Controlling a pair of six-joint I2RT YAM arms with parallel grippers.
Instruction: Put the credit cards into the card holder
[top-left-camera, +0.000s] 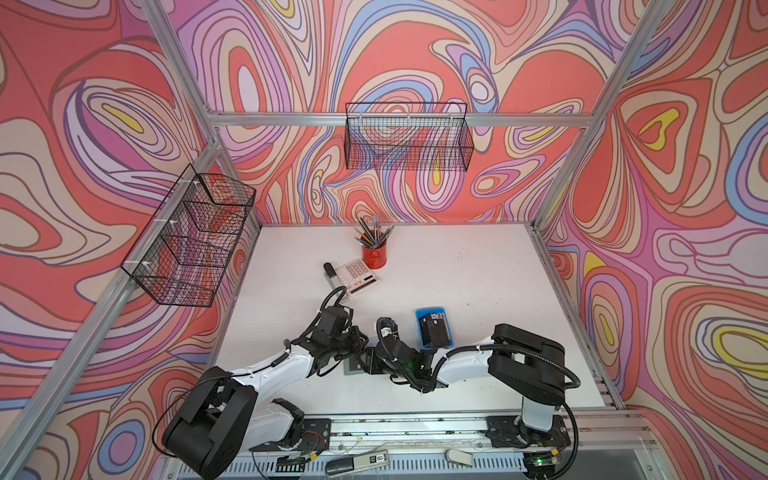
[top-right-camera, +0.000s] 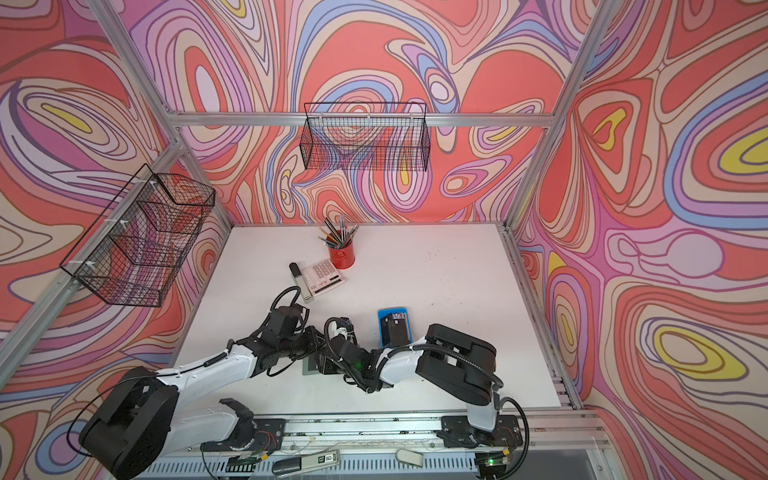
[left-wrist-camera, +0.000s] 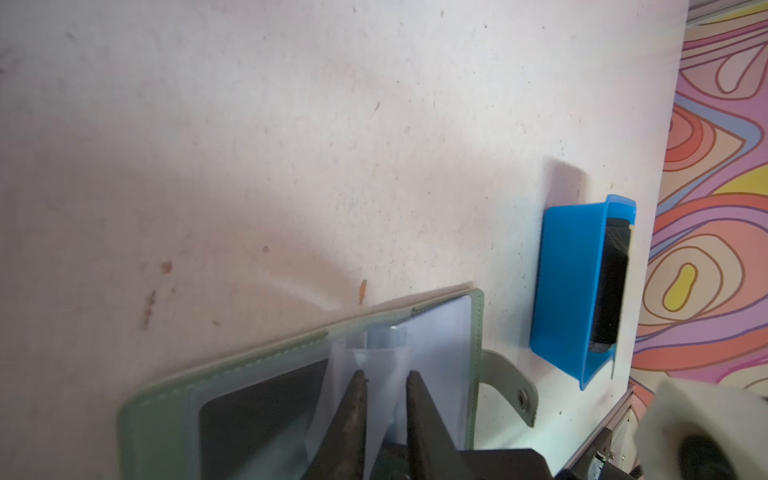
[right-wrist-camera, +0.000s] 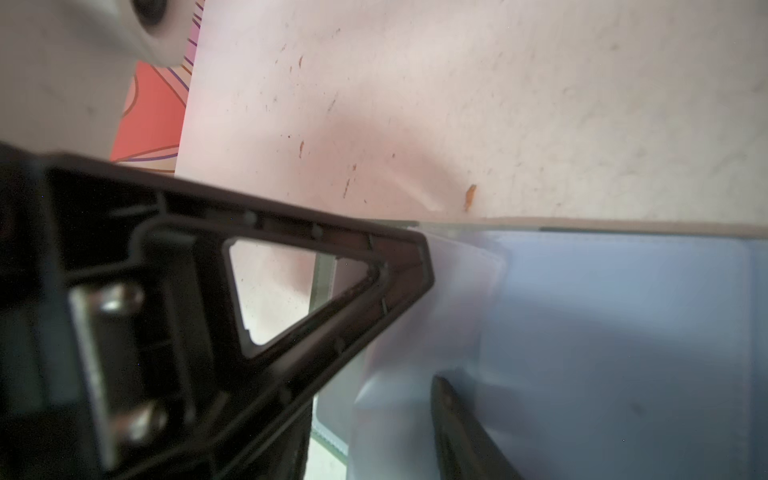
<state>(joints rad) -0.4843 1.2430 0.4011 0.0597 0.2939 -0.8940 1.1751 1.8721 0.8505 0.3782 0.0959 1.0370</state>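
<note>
The card holder (top-left-camera: 352, 366) lies open at lower centre in both top views. The left gripper (left-wrist-camera: 386, 374) straddles its raised clear sleeve (left-wrist-camera: 382, 357) with narrow jaws, though a firm pinch cannot be told. The right gripper (top-left-camera: 371, 360) meets it there, its grip unreadable, and dark credit cards (top-left-camera: 433, 332) sit in the blue tray (top-left-camera: 419, 332) just to the right.

Left half of the frame is filled by a black triangular finger (right-wrist-camera: 332, 328) with two metal screws at its base, its tip laid against a lifted clear sleeve (right-wrist-camera: 457, 299) of the card holder (right-wrist-camera: 323, 286), whose pale green edge is seen through the finger's cut-out. A second dark finger (right-wrist-camera: 461, 432) is seen at bottom centre, partly veiled by sleeve material. Stained white table (right-wrist-camera: 498, 104) is shown across the top, with a white arm shell (right-wrist-camera: 62, 62) and patterned wall (right-wrist-camera: 153, 112) at upper left.
</note>
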